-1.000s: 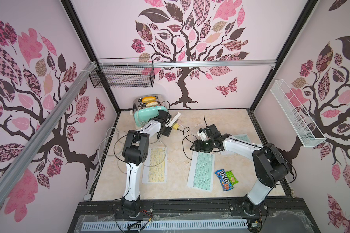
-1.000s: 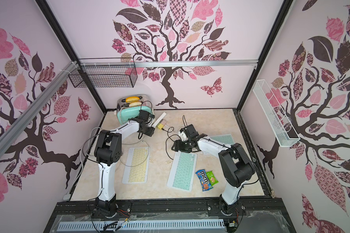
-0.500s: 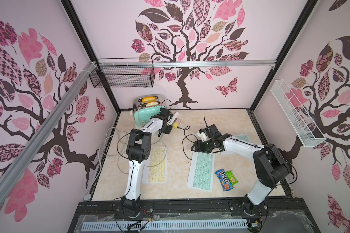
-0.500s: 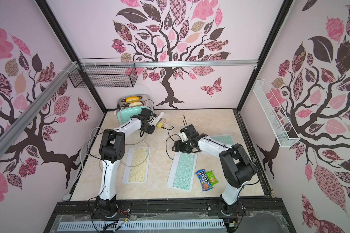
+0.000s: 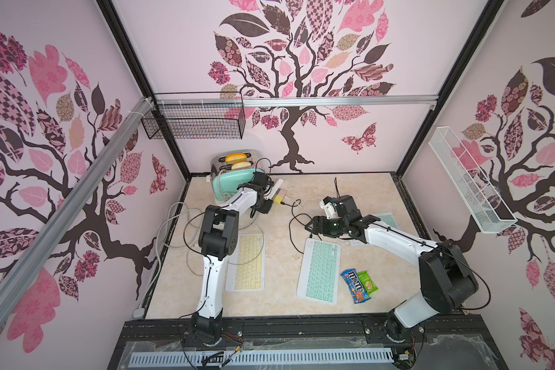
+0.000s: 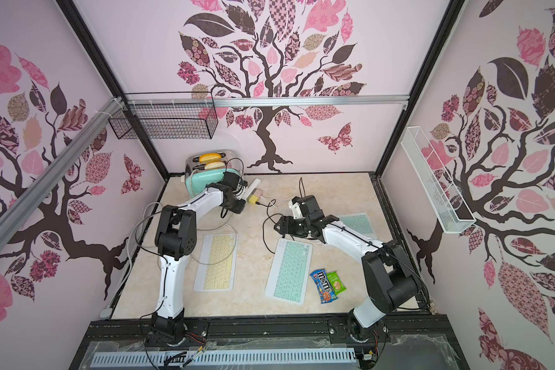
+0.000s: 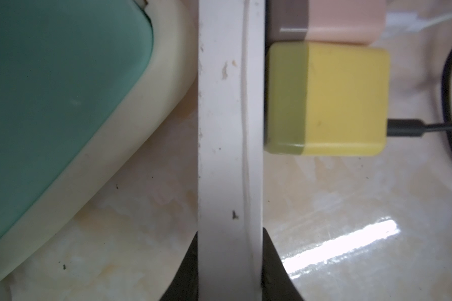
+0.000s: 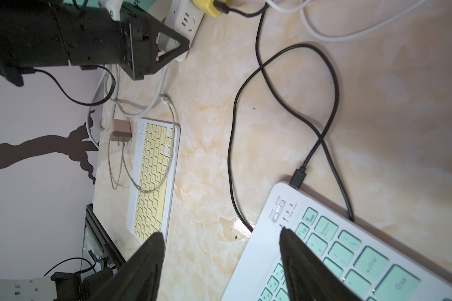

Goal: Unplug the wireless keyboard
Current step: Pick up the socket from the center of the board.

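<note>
Right wrist view shows our right gripper (image 8: 219, 233) wide open and holding nothing. One finger hangs over a corner of the green keyboard (image 8: 350, 247), the other over bare bench (image 8: 206, 161). Just past that corner, apart from the jaws, the black plug (image 8: 298, 178) sits in the keyboard's far edge.

We judge the step in hand to be rising away from that plug and heading for the yellow charger on the power strip. We should set the jaws across the charger body, not the black cable (image 8: 334, 86), and pull straight out along the bench so the socket isn't levered. Nothing pins the keyboard, so it may slide.

In both top views the keyboard lies mid-bench, reaching toward the near edge. Our left gripper (image 7: 229, 233) is clamped across the white power strip (image 7: 230, 130) by the bench's far left corner. The strip carries the yellow charger (image 7: 345, 99) that feeds the cable, so bracing it should help when we pull the charger.
</note>
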Motion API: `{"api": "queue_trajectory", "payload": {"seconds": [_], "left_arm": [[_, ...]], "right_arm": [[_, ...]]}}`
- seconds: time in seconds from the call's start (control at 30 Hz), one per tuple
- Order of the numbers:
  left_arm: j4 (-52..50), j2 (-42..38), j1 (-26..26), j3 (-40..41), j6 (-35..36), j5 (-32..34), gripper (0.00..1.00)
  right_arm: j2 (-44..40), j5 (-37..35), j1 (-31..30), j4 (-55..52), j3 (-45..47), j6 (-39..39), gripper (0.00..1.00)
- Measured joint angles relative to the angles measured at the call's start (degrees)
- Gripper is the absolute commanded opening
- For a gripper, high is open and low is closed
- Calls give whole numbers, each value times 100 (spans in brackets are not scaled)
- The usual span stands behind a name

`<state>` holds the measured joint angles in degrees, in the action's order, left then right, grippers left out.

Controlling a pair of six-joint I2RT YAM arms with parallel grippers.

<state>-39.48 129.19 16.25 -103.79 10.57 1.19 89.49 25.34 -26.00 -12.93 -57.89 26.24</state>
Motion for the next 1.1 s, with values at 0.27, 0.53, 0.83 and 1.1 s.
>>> {"api": "queue_trajectory", "payload": {"seconds": [0.27, 0.53, 0.83, 1.1], "left_arm": [[-125, -699, 138, 52, -42, 96, 0], [-315, -1388, 350, 282, -229, 223, 0], [-448, -1775, 463, 807, -723, 120, 0], [-525, -1982, 459, 925, -1174, -63, 0]], "right_arm": [[4, 304, 533, 601, 48, 651, 73], [398, 675, 485, 1447, 15, 1633, 73], [802, 688, 337, 2173, -177, 2201, 73], [942, 461, -2, 2542, -514, 2350, 76]]}}
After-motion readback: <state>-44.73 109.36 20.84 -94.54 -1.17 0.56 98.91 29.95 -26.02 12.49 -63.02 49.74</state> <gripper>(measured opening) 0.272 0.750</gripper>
